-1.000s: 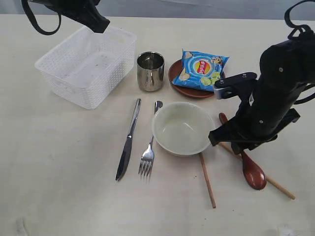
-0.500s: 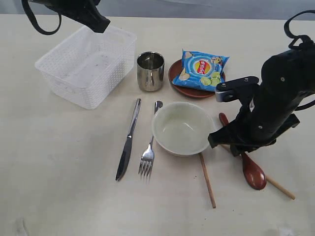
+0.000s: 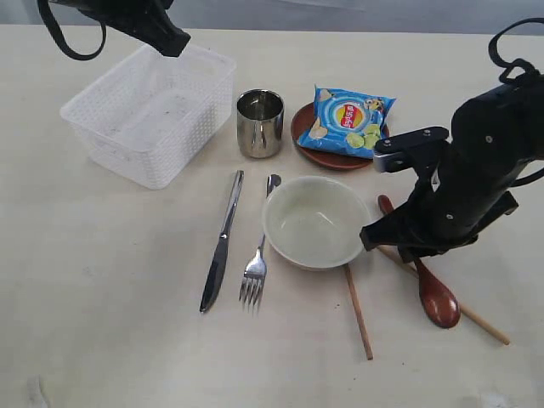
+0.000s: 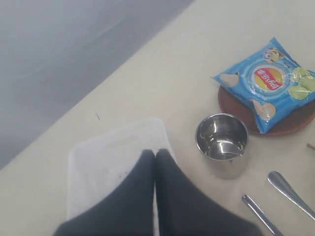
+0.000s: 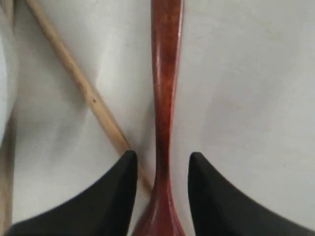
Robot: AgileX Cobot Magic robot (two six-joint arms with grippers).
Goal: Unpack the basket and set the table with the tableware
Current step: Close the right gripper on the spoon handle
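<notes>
Cream bench (image 3: 102, 340): flat and plain, carrying every item in view
White basket (image 3: 144, 115): plastic with perforated walls, upright at the far left of the exterior view; nothing shows inside it, so I judge the unpacking done and the arranging in hand
Right arm (image 3: 476, 170): dark bulk low over the bench, just right of the bowl (image 3: 314, 223), hiding the middle of the spoon (image 3: 438, 297)
Right end effector (image 5: 162, 156): fingers (image 5: 110, 196) spread, one each side of the spoon's handle, bare bench showing in both gaps; straddling, not pinching
Left end effector (image 4: 155, 156): fingers (image 4: 172, 196) pressed together on nothing, held above the basket's far rim
Bowl: cream, round, upright, empty, mid-bench
Chip bag (image 3: 347, 119): blue, lying on the brown plate (image 3: 316, 155) behind the bowl
Cup (image 3: 260, 123): steel, upright, between basket and plate
Knife (image 3: 221, 242) and fork (image 3: 257, 255): steel, side by side left of the bowl, roughly parallel
Spoon: brown wood, flat, right of the bowl; long axis runs from the handle tip near the bowl's rim to the broad head at near right; the handle passes lengthwise through the right end effector's gap, so closing would squeeze it across its width; the left arm is well apart
Chopsticks (image 3: 358, 310): wooden, separated; one lies by the bowl's near edge, the other (image 3: 484, 325) crosses the spoon, over or under I cannot tell, meeting the handle beside one finger, so a closing grip could catch it too
</notes>
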